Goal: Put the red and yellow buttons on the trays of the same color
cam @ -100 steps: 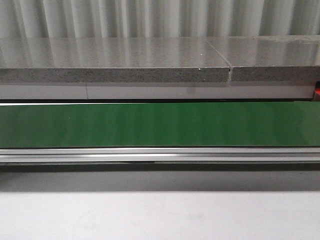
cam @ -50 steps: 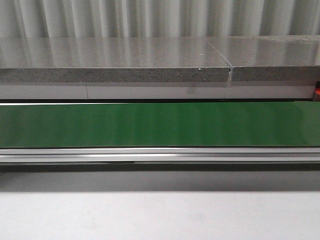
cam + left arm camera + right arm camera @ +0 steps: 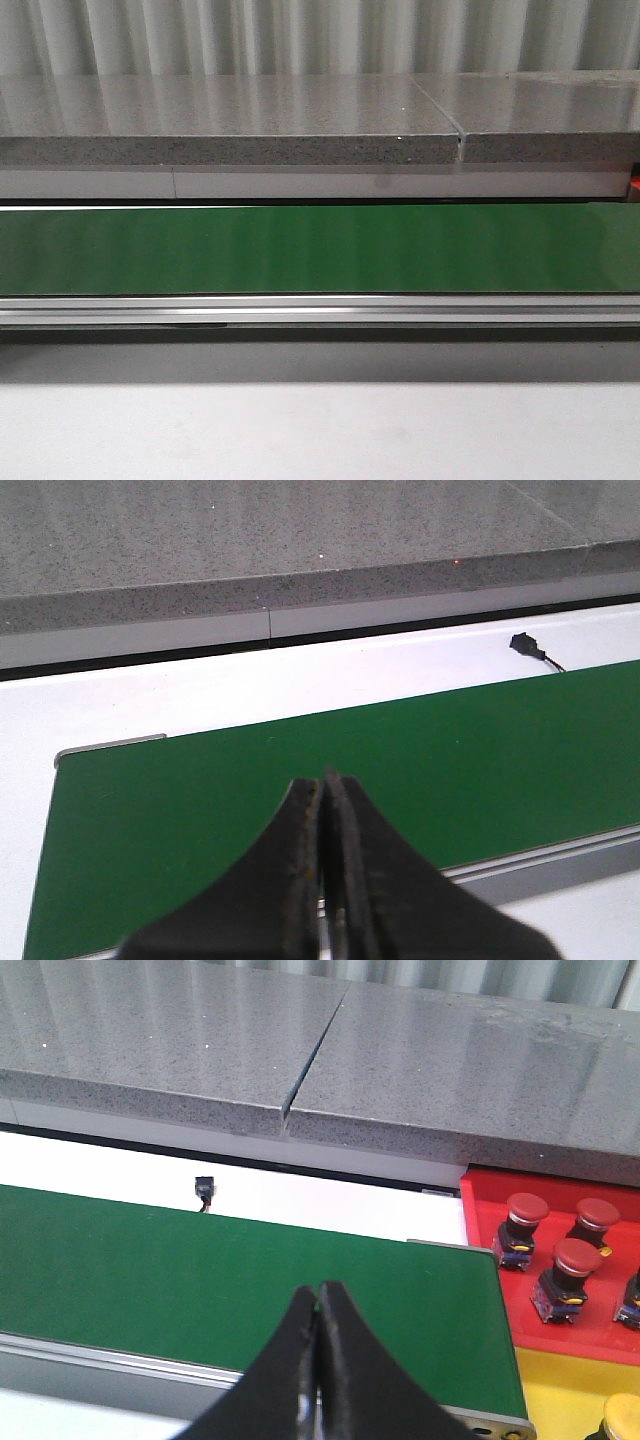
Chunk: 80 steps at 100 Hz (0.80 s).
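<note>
In the right wrist view several red-capped buttons stand in a red tray [image 3: 515, 1305]: one [image 3: 525, 1222], another [image 3: 597, 1218], a third [image 3: 570, 1272], and one cut off by the frame edge. A yellow-capped button [image 3: 625, 1415] stands in the yellow tray [image 3: 560, 1385] beside it. My right gripper [image 3: 318, 1288] is shut and empty above the green belt [image 3: 250, 1270], near the belt end next to the trays. My left gripper [image 3: 323, 777] is shut and empty above the other end of the belt [image 3: 200, 800]. Neither gripper shows in the front view.
The green conveyor belt [image 3: 320, 248] runs across the front view, with a metal rail [image 3: 320, 308] in front and a grey stone counter [image 3: 230, 125] behind. A small black connector lies on the white strip behind the belt [image 3: 525, 643], also seen in the right wrist view [image 3: 205, 1188].
A small dark mark along the belt's front rail has shifted left in the front view. Nothing else has changed there.
</note>
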Available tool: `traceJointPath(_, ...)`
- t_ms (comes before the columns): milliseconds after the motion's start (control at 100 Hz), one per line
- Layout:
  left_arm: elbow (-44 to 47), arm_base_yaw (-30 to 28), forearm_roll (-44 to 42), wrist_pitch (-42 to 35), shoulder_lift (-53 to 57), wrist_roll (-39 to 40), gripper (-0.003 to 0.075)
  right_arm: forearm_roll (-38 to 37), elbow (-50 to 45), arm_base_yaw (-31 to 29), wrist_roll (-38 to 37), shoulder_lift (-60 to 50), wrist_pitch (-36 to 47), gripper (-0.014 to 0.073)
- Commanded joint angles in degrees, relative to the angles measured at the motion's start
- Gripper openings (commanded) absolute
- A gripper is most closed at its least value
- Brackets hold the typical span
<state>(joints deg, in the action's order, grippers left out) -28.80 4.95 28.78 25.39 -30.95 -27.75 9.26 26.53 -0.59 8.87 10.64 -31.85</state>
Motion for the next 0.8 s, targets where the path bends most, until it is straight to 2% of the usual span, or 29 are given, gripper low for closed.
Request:
traceJointPath(0,-1.59,0.47,1.26,-3.43,-0.06,0.36,-0.002,0.2,1.44,0.05,0.47,0.58,4.05,-0.0067)
traceJointPath(120,-1.59,0.47,1.26,-3.43,-0.06,0.36,-0.002,0.2,0.64,0.05,0.41,0.58,4.83,-0.0067)
traceJointPath(260,-1.59,0.47,1.26,-3.43,-0.06,0.36,-0.002,-0.19,-2.64,0.22,0.04,0.29,10.04,-0.0067)
traceJointPath(530,-1.59,0.47,1.26,-3.43,-0.06,0.36,-0.002,-8.49,-12.87,0.91,-12.3,-4.24,17.71,-0.0067)
traceJointPath(790,-1.59,0.47,1.26,-3.43,-0.06,0.36,-0.002,-8.61,-22.13,0.91,-12.64,-11.98,22.23,-0.0067)
